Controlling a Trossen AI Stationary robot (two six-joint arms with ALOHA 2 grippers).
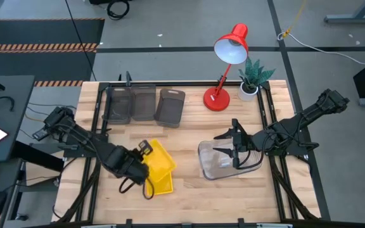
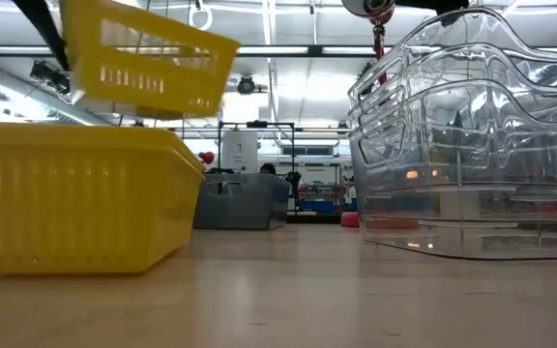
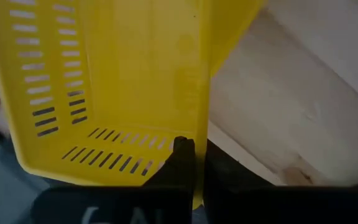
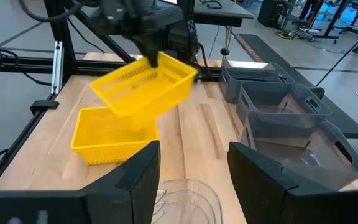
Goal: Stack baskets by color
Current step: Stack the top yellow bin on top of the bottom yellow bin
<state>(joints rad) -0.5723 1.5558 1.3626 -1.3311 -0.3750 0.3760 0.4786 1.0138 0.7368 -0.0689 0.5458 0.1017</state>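
My left gripper [image 1: 146,152] is shut on a yellow basket [image 4: 145,84], which hangs tilted in the air at the table's near left. Just below it another yellow basket [image 4: 114,134] rests on its bottom on the wood. Three dark-grey baskets [image 1: 144,104] stand side by side along the far edge. A nested stack of clear baskets [image 1: 224,163] sits at the near right. My right gripper [image 4: 194,162] hovers open over that stack and touches nothing. My left gripper pinches one side wall of the lifted yellow basket at its rim [image 3: 199,134], close to a corner, one finger [image 3: 182,149] inside and the other outside. The fingers come from above, slanting down. The basket hangs tilted, clear of the table and of the basket below.
A red desk lamp [image 1: 224,63] and a small potted plant [image 1: 252,79] stand at the far right corner. Bare wood lies between the yellow baskets and the clear stack. Black frame rails [image 1: 274,145] run along the table's sides.
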